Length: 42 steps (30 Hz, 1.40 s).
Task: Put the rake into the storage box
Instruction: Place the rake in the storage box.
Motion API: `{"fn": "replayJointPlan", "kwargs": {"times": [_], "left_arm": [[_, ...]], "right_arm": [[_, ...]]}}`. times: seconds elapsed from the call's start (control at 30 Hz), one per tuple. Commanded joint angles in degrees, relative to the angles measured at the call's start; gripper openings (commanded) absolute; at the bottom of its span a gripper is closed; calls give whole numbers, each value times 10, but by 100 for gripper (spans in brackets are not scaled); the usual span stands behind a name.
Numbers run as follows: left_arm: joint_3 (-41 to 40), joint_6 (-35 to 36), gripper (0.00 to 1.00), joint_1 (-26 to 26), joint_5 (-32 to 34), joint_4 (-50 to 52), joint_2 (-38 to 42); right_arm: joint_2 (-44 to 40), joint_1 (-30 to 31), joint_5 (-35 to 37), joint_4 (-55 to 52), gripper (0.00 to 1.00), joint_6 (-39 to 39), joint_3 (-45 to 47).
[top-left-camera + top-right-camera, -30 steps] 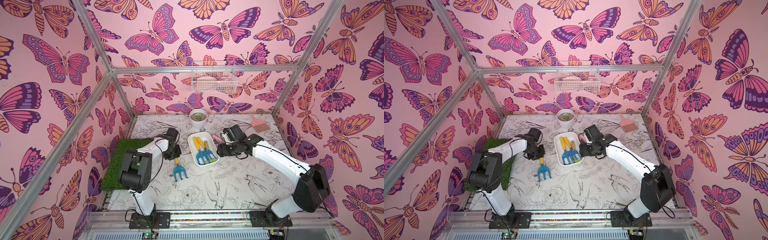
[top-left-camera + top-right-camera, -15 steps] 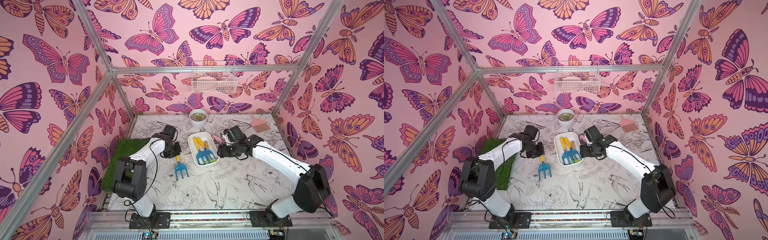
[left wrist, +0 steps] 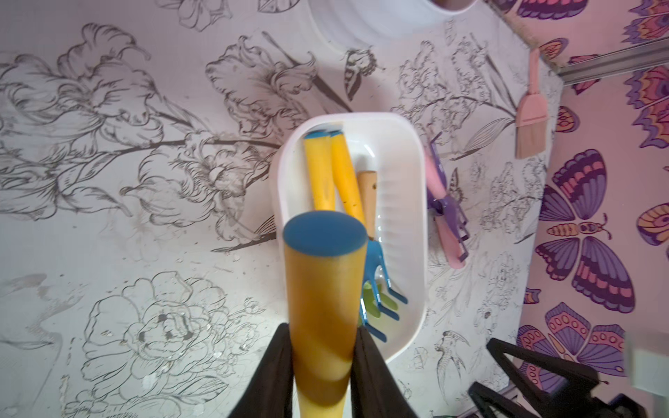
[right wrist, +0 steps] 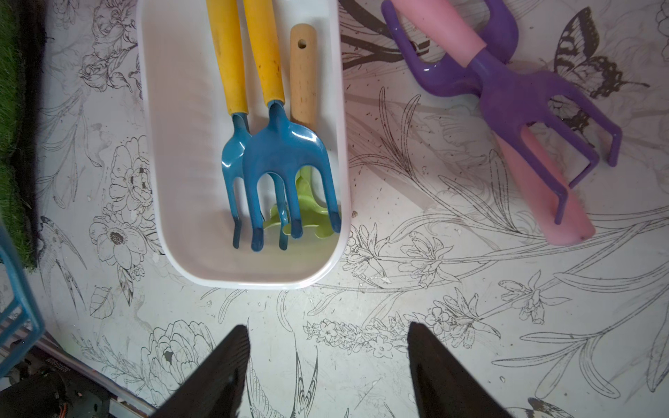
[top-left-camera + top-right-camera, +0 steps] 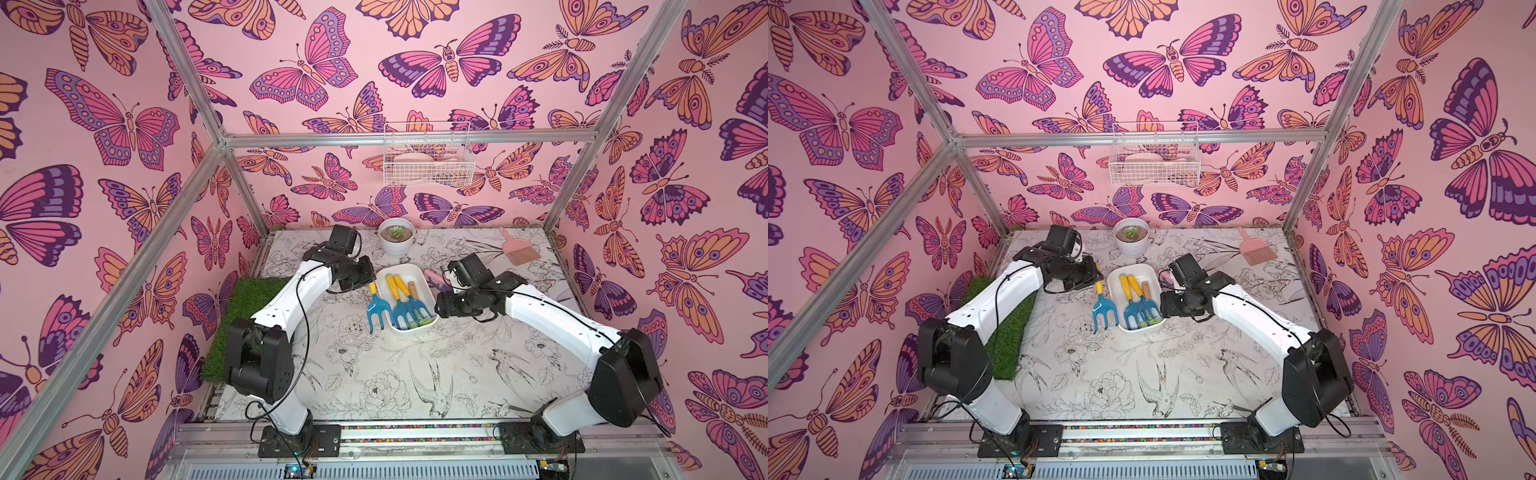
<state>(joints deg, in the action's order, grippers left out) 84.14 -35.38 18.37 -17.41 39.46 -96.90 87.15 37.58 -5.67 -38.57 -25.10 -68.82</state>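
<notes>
Three blue rakes [image 5: 376, 311]; one storage box [image 5: 417, 275]; one pot [image 5: 395, 248].

left arm [image 5: 286, 303] reaching forward, elbow bending, wrist turning inward. left gripper [image 3: 322, 347] pinching tight on rake [image 3: 318, 289] handle, fingers [image 3: 271, 369] hugging both sides. right arm [image 5: 552, 318] stretching in low from opposite side, right gripper [image 4: 327, 362] tilting down toward table, jaws gaping wide, gripping nothing.

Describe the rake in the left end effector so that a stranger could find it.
Find the central white storage box. Beside its long wall toward the grass mat is the rake: yellow handle, blue tines. Unlike its two look-alikes, it is outside the box.
</notes>
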Motion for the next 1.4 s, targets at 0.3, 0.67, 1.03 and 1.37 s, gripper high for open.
{"fn": "replayJointPlan", "kwargs": {"times": [0.3,0.67,1.03,1.37], "left_arm": [[117,-34,0,31,-14,-2,-138],[116,-53,0,42,-11,-41,-203],[104,-60,3,47,-18,-57,-215],[55,-42,37,50,0,-56,-124]], "right_arm": [[-22,-12,4,-15,73,-4,-16],[-21,-20,4,-24,73,2,-23],[-22,-28,2,-28,74,7,-21],[-30,-41,11,-24,76,14,-19]]}}
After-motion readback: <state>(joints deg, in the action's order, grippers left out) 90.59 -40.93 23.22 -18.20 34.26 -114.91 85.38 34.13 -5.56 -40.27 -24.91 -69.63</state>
